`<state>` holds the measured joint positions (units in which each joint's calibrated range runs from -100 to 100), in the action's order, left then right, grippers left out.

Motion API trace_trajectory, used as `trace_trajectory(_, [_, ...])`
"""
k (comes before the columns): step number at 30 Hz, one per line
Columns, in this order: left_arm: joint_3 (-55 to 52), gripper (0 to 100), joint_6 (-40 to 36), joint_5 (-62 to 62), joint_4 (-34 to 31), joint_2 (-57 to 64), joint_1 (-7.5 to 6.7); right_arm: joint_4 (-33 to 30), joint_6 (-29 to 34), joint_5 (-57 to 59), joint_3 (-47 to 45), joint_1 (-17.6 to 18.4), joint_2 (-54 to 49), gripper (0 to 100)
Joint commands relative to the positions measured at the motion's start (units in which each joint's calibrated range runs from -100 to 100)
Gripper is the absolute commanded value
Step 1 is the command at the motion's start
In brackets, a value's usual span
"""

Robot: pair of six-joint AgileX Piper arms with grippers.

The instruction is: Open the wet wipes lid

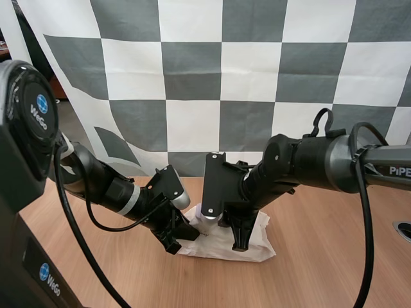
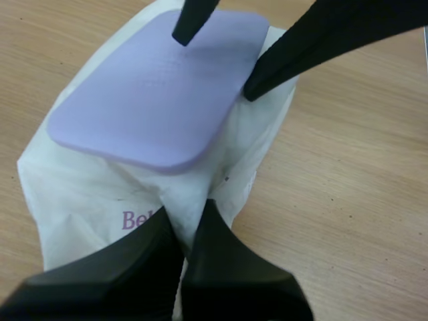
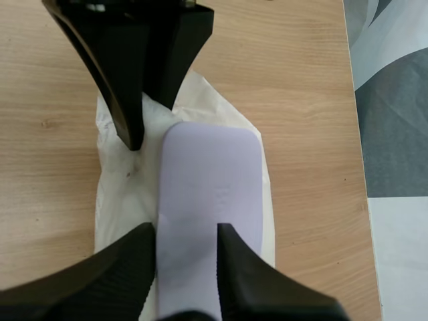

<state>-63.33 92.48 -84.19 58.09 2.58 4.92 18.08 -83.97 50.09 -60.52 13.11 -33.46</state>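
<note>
"bel" on the wet wipes pack (image 2: pixel 100 194); "pipe" on the right arm (image 1: pixel 385 168)

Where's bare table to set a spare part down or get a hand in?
Free: bare table right of the wet wipes pack out to the round hole; also the strip in front of the pack. Crowded: at the pack, left gripper and right gripper both at it.

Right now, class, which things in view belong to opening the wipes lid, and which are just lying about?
For the job:
pack of wipes
purple lid
left gripper, fingers pinching the pack's wrapper
right gripper, fingers open, tips on the lid

Just there:
wooden table, bearing the pack
</note>
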Motion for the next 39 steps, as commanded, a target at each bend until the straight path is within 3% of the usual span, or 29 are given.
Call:
trace_trajectory(1, [0.1, 0, 0.86, -0.01, -0.07, 0.0, 0.0, -0.01, 0.06, -0.2, -0.07, 0.0, 0.03, 20])
trace_trajectory(3, [0.1, 0, 0.86, -0.17, -0.07, 0.0, 0.0, -0.01, 0.06, -0.2, -0.07, 0.0, 0.03, 3])
trace_trajectory(4, [0.1, 0, 0.86, -0.17, -0.07, 0.0, 0.0, -0.01, 0.06, -0.2, -0.07, 0.0, 0.03, 0])
trace_trajectory(26, [0.1, 0, 0.86, -0.51, -1.85, 0.0, 0.0, -0.83, 0.18, -4.26, 0.09, 0.0, -0.09, 0])
trace_trajectory(39, [0.1, 0, 0.86, -1.5, -2.18, 0.0, 0.0, -0.83, 1.97, -4.14, 5.43, 0.0, 0.59, 0])
